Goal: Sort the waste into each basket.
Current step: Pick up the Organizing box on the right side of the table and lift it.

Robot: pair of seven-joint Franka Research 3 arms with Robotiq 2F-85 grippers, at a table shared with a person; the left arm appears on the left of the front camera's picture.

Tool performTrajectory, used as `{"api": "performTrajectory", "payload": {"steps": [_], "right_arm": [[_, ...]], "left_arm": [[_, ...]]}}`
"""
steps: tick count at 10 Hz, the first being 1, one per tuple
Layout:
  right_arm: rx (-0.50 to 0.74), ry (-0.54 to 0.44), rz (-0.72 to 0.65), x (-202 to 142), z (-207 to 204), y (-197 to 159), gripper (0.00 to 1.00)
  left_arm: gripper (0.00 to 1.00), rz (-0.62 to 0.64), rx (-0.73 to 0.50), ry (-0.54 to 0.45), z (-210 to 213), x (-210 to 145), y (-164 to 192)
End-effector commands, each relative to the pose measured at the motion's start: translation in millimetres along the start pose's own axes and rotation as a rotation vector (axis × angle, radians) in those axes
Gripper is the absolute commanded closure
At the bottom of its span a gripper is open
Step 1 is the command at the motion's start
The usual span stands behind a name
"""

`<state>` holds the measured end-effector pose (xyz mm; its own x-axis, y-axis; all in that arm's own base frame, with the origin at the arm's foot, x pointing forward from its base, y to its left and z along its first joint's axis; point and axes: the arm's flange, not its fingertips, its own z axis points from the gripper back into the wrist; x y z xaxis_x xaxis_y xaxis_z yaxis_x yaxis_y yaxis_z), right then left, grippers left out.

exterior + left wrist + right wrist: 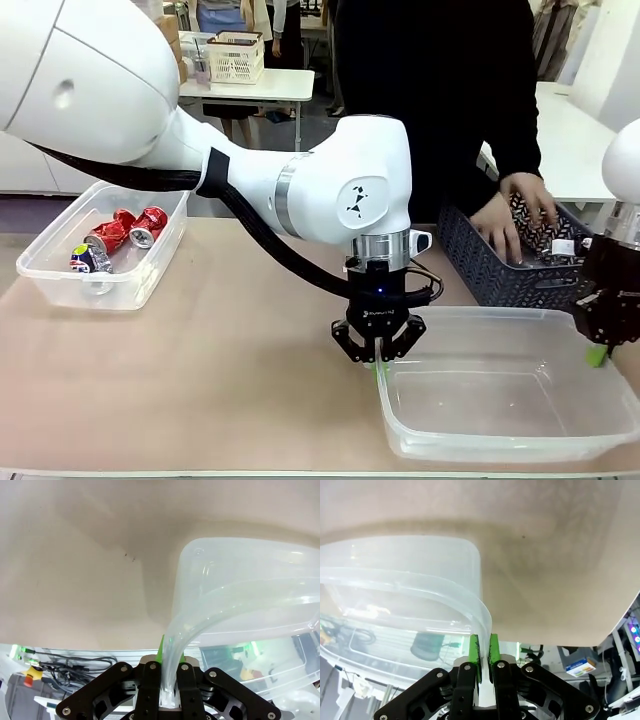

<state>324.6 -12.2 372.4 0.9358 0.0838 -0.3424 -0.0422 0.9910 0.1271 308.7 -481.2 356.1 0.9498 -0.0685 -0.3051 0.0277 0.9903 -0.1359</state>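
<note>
2 clear tubs (400, 425), red cans (125, 232) in 1 — dark lattice basket (480, 270), beige table (220, 380), green pads (474, 652).

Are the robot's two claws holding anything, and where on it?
Both pinch the empty clear tub by its rim: the left end effector at the left end, the right end effector at the right end.

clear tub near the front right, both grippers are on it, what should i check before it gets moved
1. left gripper shut on clear tub rim: ok
2. right gripper shut on the opposite rim: ok
3. tub holds nothing: ok
4. person's hands off the tub, in the dark basket: ok
5. gap between tub and dark basket: cannot tell
</note>
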Motion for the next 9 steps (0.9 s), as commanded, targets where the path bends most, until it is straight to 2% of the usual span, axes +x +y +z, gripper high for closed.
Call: {"api": "performTrajectory", "payload": {"steps": [1, 4, 7, 9], "right_arm": [[0.006, -0.042, -0.001, -84.5, -93.6, 7.3, 1.00], [-0.025, -0.091, -0.028, -105.4, -51.8, 21.8, 1.00], [-0.027, -0.009, -0.064, -124.7, 19.5, 61.6, 1.00], [0.017, 0.061, -0.134, -110.7, 70.0, 85.9, 1.00]], "left_arm": [[1.00, 0.014, -0.006, -0.024, 8.8, -5.9, -1.3], [1.00, -0.026, -0.065, -0.043, 36.1, -28.5, 22.5], [1.00, -0.017, -0.102, -0.098, 94.9, -61.0, 71.1], [1.00, -0.048, -0.115, -0.134, 136.0, -85.0, 116.7]]}}
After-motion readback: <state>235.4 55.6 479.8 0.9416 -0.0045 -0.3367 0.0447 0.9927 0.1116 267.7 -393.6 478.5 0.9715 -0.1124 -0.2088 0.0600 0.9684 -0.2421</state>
